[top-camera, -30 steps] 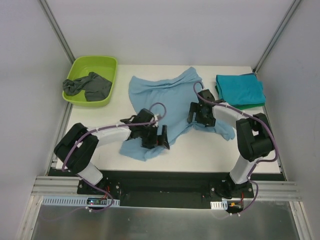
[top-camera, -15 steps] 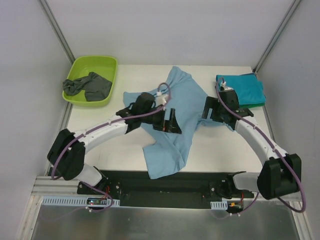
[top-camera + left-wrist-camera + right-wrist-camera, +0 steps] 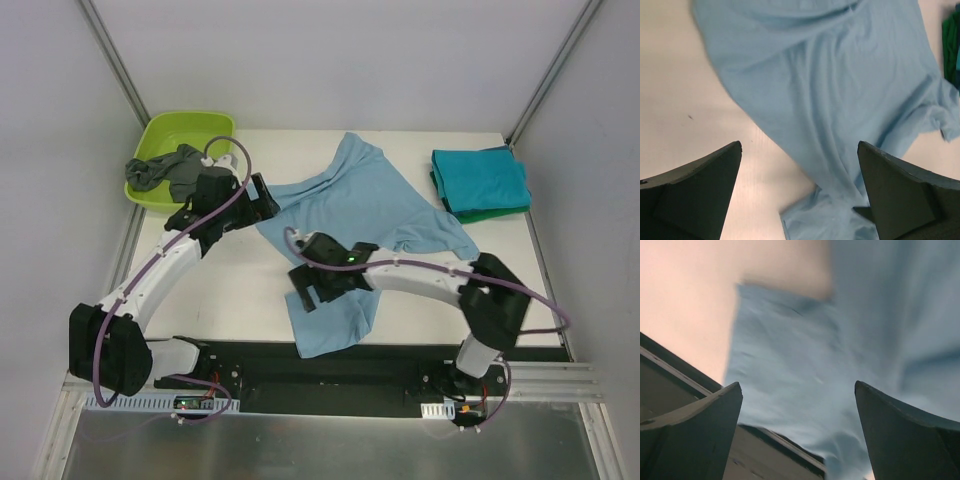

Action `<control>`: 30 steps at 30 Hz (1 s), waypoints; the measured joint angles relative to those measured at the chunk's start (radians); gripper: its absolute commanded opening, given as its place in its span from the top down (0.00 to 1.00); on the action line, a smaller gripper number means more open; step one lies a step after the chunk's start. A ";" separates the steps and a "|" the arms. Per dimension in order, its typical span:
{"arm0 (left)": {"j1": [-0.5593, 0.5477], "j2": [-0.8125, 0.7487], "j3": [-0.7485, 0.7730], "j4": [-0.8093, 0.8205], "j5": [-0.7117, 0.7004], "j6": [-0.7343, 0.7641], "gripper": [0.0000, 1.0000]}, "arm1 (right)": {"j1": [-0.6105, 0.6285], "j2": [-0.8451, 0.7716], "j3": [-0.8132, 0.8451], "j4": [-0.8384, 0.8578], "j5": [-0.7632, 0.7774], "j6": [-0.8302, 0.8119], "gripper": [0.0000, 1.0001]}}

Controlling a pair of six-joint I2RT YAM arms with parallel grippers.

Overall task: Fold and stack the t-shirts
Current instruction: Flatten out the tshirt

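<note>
- Since half a second ago the left gripper (image 3: 258, 200) has swung from the middle of the cloth back towards the far left. The right gripper (image 3: 312, 290) has swept from beside the folded pile across to the near part of the cloth.
- The light blue t-shirt (image 3: 365, 200) lies crumpled in a diagonal band across the table (image 3: 225, 295), its near hem reaching the table's front edge.
- Both claws are released, fingers wide apart with nothing between them. The left hovers over the shirt's far-left edge, the right over its near corner.
- The step looks like spreading the shirt flat. Each claw should pinch a single layer at an outer corner, then draw apart evenly so no wrinkle gets folded in.
- The lime-green tub (image 3: 205, 128), with the dark grey tee (image 3: 185, 172) draped in it, sits just beside the left claw and limits its sideways pull.
- The teal and green stack (image 3: 482, 178) lies at the far right, near the shirt's sleeve, so dragging that way risks disturbing it.
</note>
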 measured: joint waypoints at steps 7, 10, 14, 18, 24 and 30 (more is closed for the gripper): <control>0.049 -0.019 0.049 -0.012 -0.112 0.025 0.01 | 0.106 0.315 0.275 0.044 -0.027 0.010 0.04; 0.049 -0.019 0.049 -0.021 -0.122 0.025 0.01 | 0.089 0.333 0.259 0.050 -0.032 0.030 0.04; 0.051 -0.016 0.049 -0.021 -0.119 0.025 0.01 | 0.030 0.282 0.159 0.128 -0.044 0.077 0.04; 0.051 -0.012 0.049 -0.022 -0.113 0.025 0.01 | -0.070 0.180 0.005 0.232 -0.048 0.141 0.04; 0.051 -0.012 0.039 -0.019 -0.045 0.016 0.01 | -0.235 0.006 -0.215 0.315 -0.011 0.192 0.04; 0.051 -0.049 -0.093 -0.018 0.039 -0.012 0.01 | -0.558 -0.089 -0.305 0.317 -0.076 0.135 0.02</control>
